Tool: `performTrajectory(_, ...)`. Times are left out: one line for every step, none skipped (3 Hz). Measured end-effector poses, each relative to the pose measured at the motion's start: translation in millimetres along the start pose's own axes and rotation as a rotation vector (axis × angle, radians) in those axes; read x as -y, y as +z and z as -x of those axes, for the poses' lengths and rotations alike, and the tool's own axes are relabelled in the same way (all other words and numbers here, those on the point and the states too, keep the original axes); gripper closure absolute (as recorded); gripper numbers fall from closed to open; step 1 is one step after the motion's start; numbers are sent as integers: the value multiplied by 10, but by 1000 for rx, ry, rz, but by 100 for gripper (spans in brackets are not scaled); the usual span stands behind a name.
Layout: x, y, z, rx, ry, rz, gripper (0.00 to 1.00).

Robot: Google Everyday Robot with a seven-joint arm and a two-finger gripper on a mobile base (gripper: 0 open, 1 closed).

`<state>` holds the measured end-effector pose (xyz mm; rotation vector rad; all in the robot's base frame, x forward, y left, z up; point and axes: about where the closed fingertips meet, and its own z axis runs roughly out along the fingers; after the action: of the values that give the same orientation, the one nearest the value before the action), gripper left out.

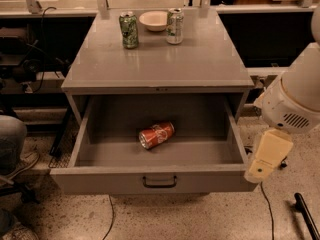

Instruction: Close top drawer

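Note:
The top drawer (100, 182) of the grey metal cabinet (160, 64) is pulled far out towards me. Its front panel carries a small dark loop handle (159, 182) at the centre. A red soda can (156, 135) lies on its side inside the drawer. My gripper (258, 171), at the end of the cream and white arm (292, 104), hangs at the right, just beside the drawer's front right corner. No other drawers show below it.
A green can (129, 30), a white bowl (154, 20) and a silver can (174, 26) stand at the back of the cabinet top. A chair with a grey-clad leg (10, 139) is at the left. A black rod (306, 215) and cables (111, 215) lie on the floor.

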<state>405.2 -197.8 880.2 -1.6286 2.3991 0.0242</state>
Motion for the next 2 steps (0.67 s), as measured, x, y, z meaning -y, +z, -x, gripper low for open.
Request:
performTrajectory(-130,304,-176,-56,60,42,0)
performTrajectory(-365,737,-423,-92,150,119,3)
